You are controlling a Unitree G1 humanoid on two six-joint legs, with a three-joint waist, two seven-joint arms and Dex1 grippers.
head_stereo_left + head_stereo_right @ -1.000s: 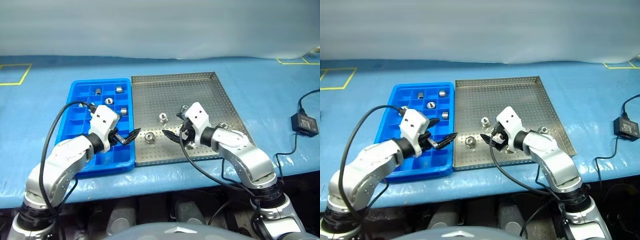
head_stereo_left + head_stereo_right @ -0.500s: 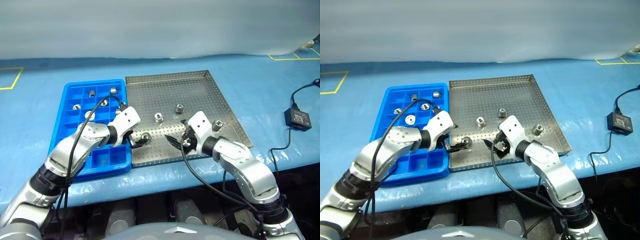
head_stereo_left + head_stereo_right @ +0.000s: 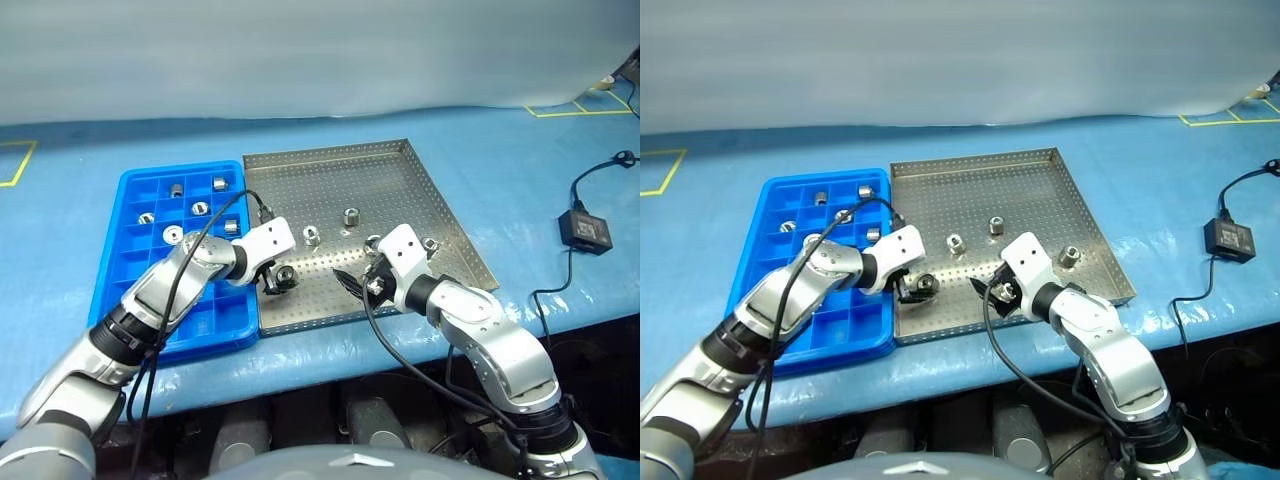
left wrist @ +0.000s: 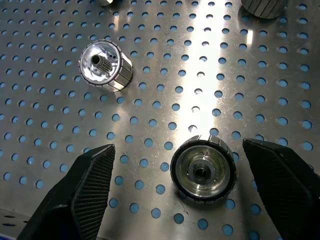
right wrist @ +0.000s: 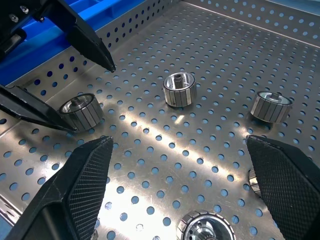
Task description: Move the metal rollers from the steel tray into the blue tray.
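Since a second ago the left arm has swung off the blue tray [image 3: 215, 338] and across to the near-left part of the steel tray [image 3: 340, 180]. The right arm has hardly shifted.

The steel tray lies on the right, with the blue tray touching its left edge.

The left gripper [image 3: 279, 282] is low over the perforated floor. Its fingers are spread, one on each side of a metal roller [image 4: 202, 169] and not yet touching it. It holds nothing so far.

The right gripper [image 3: 358, 268] hovers over the near middle of the steel tray, fingers wide apart and empty.

I judge the step in hand to be the pick-up of this near-left roller. The next move calls for the left fingers to close squarely on its ribbed sides. After that comes a lift clear of the low rim and a carry left to a free compartment.

Counts:
- One steel tray and one blue tray.
- Six rollers remain in the steel tray: the straddled one, two further back [image 3: 311, 236] [image 3: 351, 216], one at the right [image 3: 430, 243], one just behind the right gripper, and one under it.
- Six rollers sit in the blue tray's far compartments, among them one [image 3: 219, 184] near the far edge.
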